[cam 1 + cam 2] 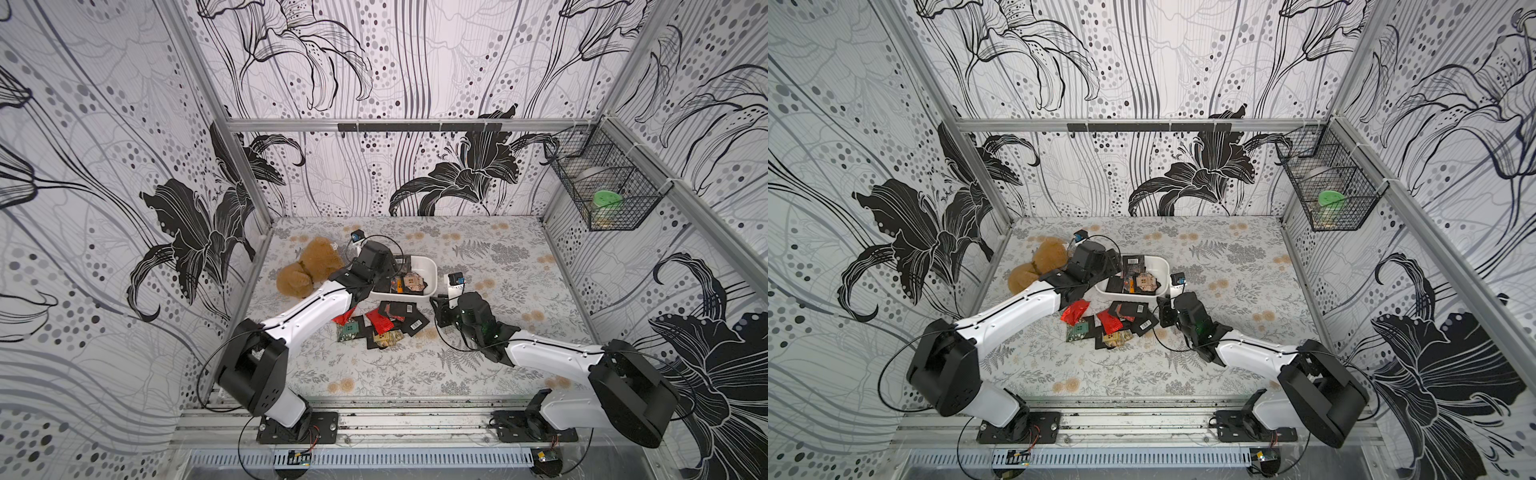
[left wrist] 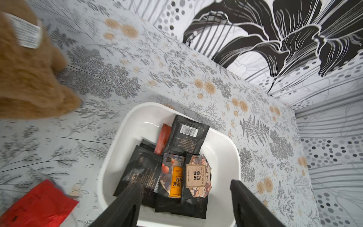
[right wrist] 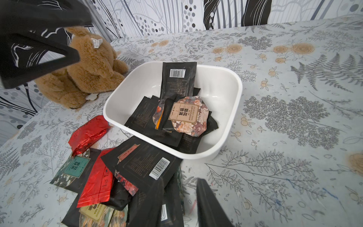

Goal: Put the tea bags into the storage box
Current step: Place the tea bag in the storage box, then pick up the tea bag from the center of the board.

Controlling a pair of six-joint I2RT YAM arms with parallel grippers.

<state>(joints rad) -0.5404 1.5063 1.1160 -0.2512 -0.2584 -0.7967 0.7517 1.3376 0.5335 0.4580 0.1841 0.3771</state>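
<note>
At the tabletop's middle, the right pincer (image 3: 179, 181) hovers part-open and empty over the loose tea bags (image 1: 382, 324). Just beyond them, the storage box (image 1: 430, 270) holds several more. Above it the left pincer (image 2: 186, 183) hangs wide open, gripping nothing.

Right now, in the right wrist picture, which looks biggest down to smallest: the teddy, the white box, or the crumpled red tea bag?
1. white storage box
2. brown teddy, though it sits farther back and is partly hidden, so its place is unsure
3. crumpled red tea bag
</note>
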